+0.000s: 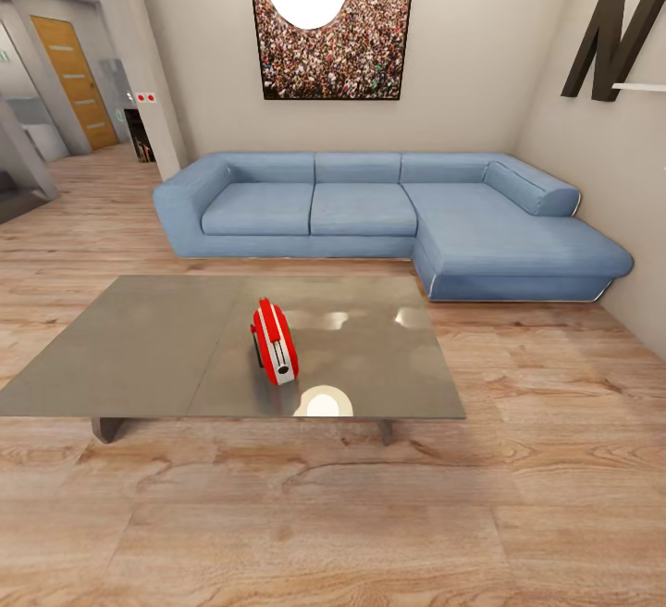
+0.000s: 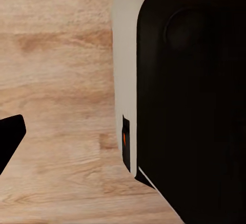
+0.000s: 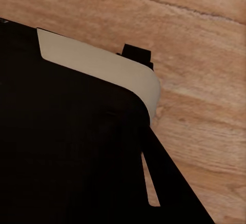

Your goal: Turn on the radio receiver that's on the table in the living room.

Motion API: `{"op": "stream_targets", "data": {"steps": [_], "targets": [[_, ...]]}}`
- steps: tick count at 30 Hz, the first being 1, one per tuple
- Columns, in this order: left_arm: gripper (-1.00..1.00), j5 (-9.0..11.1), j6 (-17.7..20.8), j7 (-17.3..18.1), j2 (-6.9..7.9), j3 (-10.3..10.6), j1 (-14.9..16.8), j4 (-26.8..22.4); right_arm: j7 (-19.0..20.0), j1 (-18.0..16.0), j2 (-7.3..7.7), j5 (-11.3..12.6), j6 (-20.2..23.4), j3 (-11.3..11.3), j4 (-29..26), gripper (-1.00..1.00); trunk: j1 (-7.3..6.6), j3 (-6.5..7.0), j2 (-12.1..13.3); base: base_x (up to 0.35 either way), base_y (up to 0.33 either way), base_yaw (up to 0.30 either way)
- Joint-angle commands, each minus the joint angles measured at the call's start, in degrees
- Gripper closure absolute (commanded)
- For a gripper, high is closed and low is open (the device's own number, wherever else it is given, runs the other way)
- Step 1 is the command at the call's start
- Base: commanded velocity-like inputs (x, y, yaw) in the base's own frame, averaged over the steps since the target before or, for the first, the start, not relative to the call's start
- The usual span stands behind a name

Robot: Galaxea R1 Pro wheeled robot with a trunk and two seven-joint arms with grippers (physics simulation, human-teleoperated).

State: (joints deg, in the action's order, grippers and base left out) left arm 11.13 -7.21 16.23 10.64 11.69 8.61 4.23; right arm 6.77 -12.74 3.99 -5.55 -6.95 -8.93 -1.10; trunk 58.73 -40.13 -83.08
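Radio receiver [image 1: 275,342], red and white, is seen upright on the desk [image 1: 139,348] near its middle. Whether it is switched on cannot be told. How the jaws stand cannot be told.

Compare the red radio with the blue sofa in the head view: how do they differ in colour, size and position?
The radio is red and white; the sofa is blue. The radio is small, the sofa large and L-shaped. The radio stands on the grey table; the sofa sits on the wooden floor behind it.
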Motion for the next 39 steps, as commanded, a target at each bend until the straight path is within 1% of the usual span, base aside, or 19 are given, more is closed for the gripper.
{"op": "stream_targets", "data": {"steps": [1, 7, 17, 18, 24, 39], "targets": [[-1.0, 0.0, 0.0, 0.0, -0.17, 0.0, 0.0, 0.0, 0.0, 0.0, -0.05, 0.0, 0.0, 0.0, 0.0, 1.0, 0.0, 0.0, 0.0, 0.0, 0.0, 0.0], [-1.0, 0.0, 0.0, 0.0, -1.46, 0.0, 0.0, 0.0, 0.1, 0.0, -0.2, 0.0, 0.0, 0.0, 0.0, 1.0, 0.0, 0.0, 0.0, 0.0, 0.0, 0.0], [-1.0, 0.0, 0.0, 0.0, -1.94, 0.0, 0.0, 0.0, 0.0, 0.0, -0.2, 0.0, 0.0, 0.0, 0.0, 1.0, 0.0, 0.0, 0.0, 0.0, 0.0, 0.0], [-1.0, -0.1, 0.0, 0.0, -2.35, -0.1, 0.0, -0.1, 0.0, 0.0, -0.19, 0.0, 0.0, 0.0, 0.0, 1.0, 0.0, 0.0, 0.0, 0.0, 0.0, 0.0], [-1.0, -0.1, 0.0, 0.0, -3.23, -0.1, 0.0, -0.1, 0.0, 0.0, -0.21, 0.0, 0.0, 0.0, 0.0, 1.0, 0.0, 0.0, 0.0, 0.0, 0.0, 0.0], [-1.0, -0.1, 0.0, 0.0, -3.43, -0.1, 0.0, -0.1, 0.0, 0.0, -0.3, -0.2, -0.8, 0.0, -0.2, 1.0, 0.0, 0.0, 0.0, 0.0, 0.0, 0.0]]}}
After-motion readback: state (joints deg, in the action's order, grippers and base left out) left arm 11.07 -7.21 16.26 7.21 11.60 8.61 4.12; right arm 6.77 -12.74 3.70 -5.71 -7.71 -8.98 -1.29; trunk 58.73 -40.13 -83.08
